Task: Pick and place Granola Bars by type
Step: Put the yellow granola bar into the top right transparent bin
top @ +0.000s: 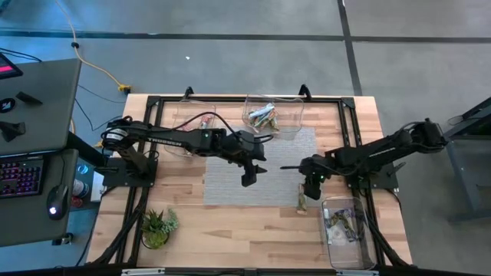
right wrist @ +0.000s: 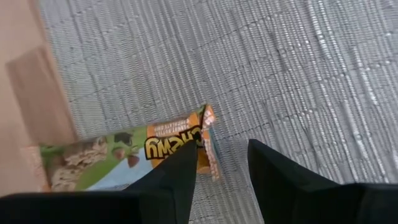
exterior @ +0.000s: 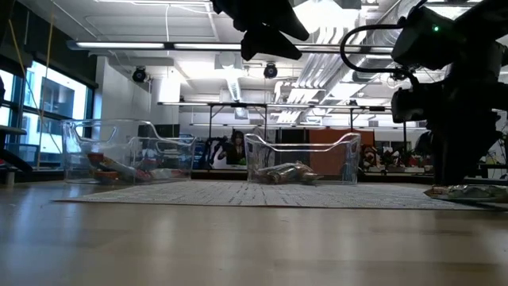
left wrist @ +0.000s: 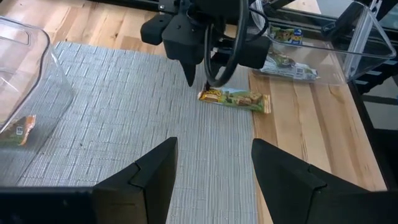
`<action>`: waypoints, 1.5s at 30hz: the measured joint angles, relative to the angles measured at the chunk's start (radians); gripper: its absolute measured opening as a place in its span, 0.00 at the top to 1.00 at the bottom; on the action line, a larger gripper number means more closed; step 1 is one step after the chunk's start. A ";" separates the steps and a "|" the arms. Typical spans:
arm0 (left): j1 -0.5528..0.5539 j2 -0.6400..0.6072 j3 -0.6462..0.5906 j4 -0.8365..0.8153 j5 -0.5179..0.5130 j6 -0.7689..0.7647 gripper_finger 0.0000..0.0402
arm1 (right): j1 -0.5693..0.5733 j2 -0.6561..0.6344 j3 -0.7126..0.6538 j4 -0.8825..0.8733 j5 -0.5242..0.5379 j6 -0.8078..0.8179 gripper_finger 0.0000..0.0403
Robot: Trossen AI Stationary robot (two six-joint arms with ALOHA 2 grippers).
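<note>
The right hand hangs just over one end of a green bar – fingers apart, holding nothing. The bar lies flat at the mat's edge, probably waiting for the box nearby. The left hand waits open above the mat.

right claw: fingers apart, one over bar's end | green-tan granola bar: straddles grey mat and wood

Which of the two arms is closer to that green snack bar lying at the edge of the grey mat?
The right. The right gripper hangs just above the green bar, fingers apart. The left gripper hovers open over the mat's middle, well away.
</note>
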 joint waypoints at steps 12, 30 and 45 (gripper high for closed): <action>0.000 0.000 0.000 -0.003 0.000 0.000 0.50 | 0.000 0.002 -0.013 0.041 -0.033 -0.096 0.82; 0.000 0.000 0.000 -0.010 -0.001 0.000 0.50 | 0.000 0.003 0.066 0.085 -0.016 -0.159 1.00; 0.000 0.001 0.000 -0.011 -0.001 -0.001 0.50 | 0.047 0.003 0.083 0.069 -0.065 -0.190 0.93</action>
